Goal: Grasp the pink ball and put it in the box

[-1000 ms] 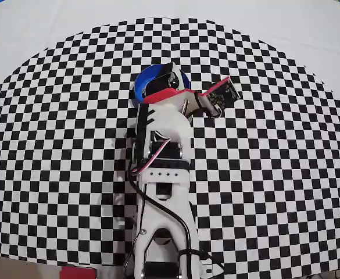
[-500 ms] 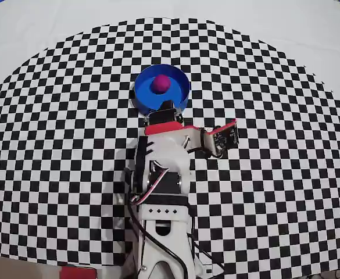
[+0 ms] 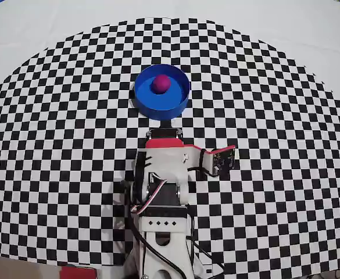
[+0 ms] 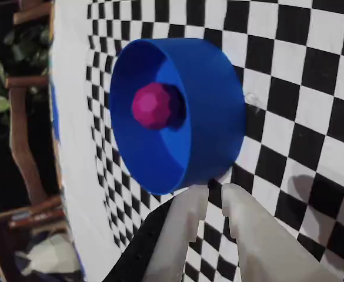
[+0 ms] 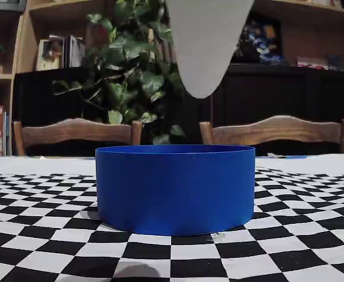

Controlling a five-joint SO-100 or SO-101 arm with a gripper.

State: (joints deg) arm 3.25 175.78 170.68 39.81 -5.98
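The pink ball (image 3: 161,83) lies inside the blue box (image 3: 148,107), resting on its flat bottom a little toward the far side of centre in the overhead view, not touching the wall as far as I can see. In the wrist view the ball (image 4: 153,106) shows plainly in the box (image 4: 216,111), which fills the upper middle of that picture.

My gripper (image 4: 214,197) is empty. The two pale fingers (image 4: 186,226) stand nearly together, with only a thin gap between their tips, and nothing is between them. They sit on the near side of the box, outside its rim and clear of its wall. In the fixed view one pale fingertip (image 5: 204,41) hangs above the box (image 5: 175,188), well over its rim; the ball is hidden behind the wall there.

So the ball lies straight ahead of my fingers, to the far side, with the near wall of the box between us. Being round, the ball has no long axis and points nowhere; the box is round too, open side up, sitting flat on the checkered cloth (image 3: 286,174).

With the ball lying in the box, I judge the task done. Any coming move would only be pulling away toward the near side, and nothing stands in that path.
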